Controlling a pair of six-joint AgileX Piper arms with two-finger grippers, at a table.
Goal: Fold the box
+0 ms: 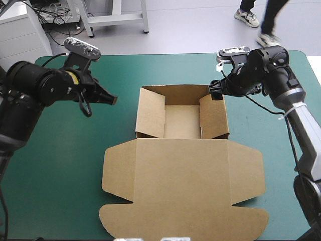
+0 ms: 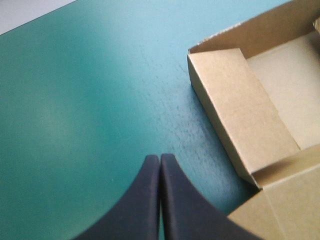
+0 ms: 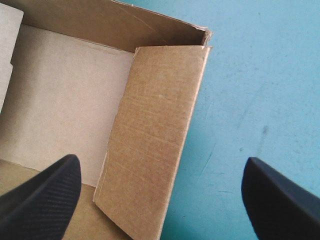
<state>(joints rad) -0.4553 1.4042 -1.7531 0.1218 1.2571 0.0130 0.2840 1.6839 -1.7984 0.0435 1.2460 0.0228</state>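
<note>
The box (image 1: pixel 183 165) is a die-cut sheet of matte brown corrugated board, lying at the centre of the high view on the smooth teal-green cover (image 1: pixel 55 165). Its upper half forms an open rectangular tray. The left side flap (image 1: pixel 150 118) and right side flap (image 1: pixel 213 118) lean inward over the tray floor. The lid panel (image 1: pixel 183 201) lies flat toward the lower edge of the frame, with rounded tabs at its sides and front.

The left gripper (image 1: pixel 113 100) enters from the upper left and points toward the tray's left wall, apart from it. Its black fingers are closed together into one pointed arch and grip nothing.

The right gripper (image 1: pixel 216 93) reaches in from the upper right to the tray's far right corner. Its fingers are spread wide and straddle the right side flap without holding it.
</note>
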